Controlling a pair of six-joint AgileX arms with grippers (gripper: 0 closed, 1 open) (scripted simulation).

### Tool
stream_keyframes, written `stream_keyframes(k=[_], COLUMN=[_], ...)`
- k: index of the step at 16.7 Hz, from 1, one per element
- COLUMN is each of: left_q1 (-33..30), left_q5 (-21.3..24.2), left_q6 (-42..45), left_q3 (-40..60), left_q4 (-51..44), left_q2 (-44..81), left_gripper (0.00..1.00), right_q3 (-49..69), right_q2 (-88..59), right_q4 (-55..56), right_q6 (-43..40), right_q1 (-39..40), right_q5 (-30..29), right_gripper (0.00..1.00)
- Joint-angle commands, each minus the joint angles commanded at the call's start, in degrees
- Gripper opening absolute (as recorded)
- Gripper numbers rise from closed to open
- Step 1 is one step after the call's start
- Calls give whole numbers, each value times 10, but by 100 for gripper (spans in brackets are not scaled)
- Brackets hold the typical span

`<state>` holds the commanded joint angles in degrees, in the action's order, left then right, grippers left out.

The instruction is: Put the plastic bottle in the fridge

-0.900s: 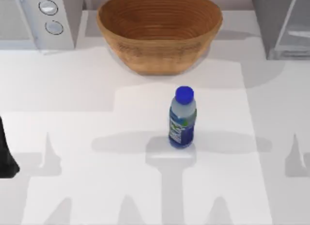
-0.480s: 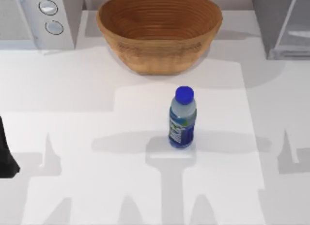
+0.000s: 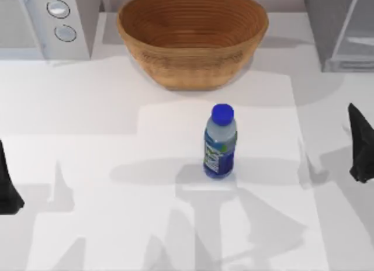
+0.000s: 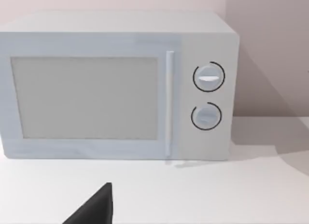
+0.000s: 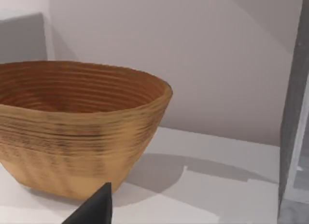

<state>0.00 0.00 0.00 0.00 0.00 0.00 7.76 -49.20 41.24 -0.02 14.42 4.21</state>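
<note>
The work surface is a flat white table (image 3: 87,136), crossed in the top view by soft grey shadows, the broadest in the lower centre of the frame. A plain pale wall stands behind it, seen in both wrist views.

The plastic bottle (image 3: 220,142) stands upright on the table slightly right of the centre of the top view. Its blue cap faces the camera and its blue-and-green label wraps the lower body. Nothing touches it.

Directly above the bottle in the frame, at upper centre, sits the wicker bowl (image 3: 191,34), apart from the bottle. The right wrist view shows the bowl (image 5: 72,127) resting on the table near the wall.

The fridge (image 3: 342,28) occupies the upper right corner of the top view, with its pale translucent door panel facing the table; it is well apart from the bottle. A grey edge of the fridge (image 5: 294,113) appears at the right side of the right wrist view.

The microwave (image 3: 44,23), light grey with two round knobs, occupies the upper left corner. The left wrist view shows the microwave (image 4: 116,86) front-on, door closed.

The right gripper (image 3: 359,145) is at the right edge of the top view, level with the bottle and well apart from it. The left gripper (image 3: 7,183) is at the lower left edge. Neither holds anything; finger opening cannot be determined for either.
</note>
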Motion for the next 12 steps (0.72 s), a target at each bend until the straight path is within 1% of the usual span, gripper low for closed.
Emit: stream_keyframes(k=[7,12], left_q1=[0,0], left_q5=[0,0], left_q6=[0,0], left_q3=[0,0], left_q4=[0,0], left_q2=[0,0], left_gripper=[100,100], right_q3=[63,94], right_q2=[-424,-651], right_q4=[331,503], right_q6=[-3,-6], right_q1=[106,165], right_q5=[25,42], right_gripper=[100,100])
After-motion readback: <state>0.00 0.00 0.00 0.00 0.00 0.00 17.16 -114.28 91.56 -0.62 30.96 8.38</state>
